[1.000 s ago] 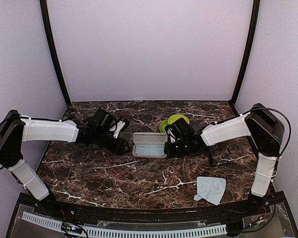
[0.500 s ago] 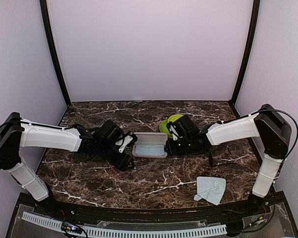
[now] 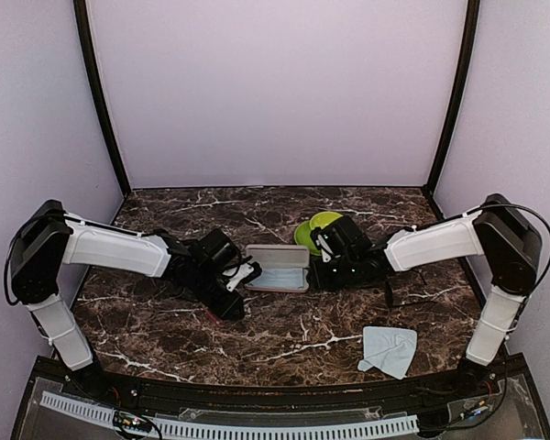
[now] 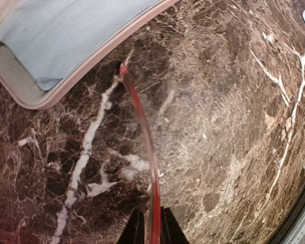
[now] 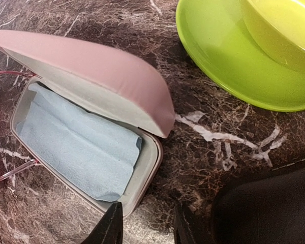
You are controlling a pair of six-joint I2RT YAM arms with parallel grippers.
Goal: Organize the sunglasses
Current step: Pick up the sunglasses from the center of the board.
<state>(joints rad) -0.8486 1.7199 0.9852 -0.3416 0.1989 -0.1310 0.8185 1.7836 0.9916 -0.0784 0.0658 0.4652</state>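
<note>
The red-pink sunglasses show as a thin red arm (image 4: 142, 127) curving over the marble, its tip beside the open pink case (image 4: 51, 51). My left gripper (image 4: 152, 230) is shut on that arm, just left of the case (image 3: 277, 268) in the top view. Red wire parts (image 5: 10, 174) also peek out at the case's left end. My right gripper (image 5: 148, 226) stands open at the case's right corner, with nothing between its fingers. A thin black wire shape (image 3: 390, 293) lies right of the right gripper; I cannot tell whether it is the black pair.
A blue cloth (image 5: 76, 147) lines the pink case, whose lid (image 5: 91, 71) stands half raised. A lime green bowl (image 5: 234, 56) sits behind it. A black case (image 5: 267, 208) lies under the right wrist. A loose blue cloth (image 3: 390, 350) lies near the front right.
My left gripper has moved down and toward the front of the table and shut on the red arm. The right arm has shifted slightly back and stays open.
</note>
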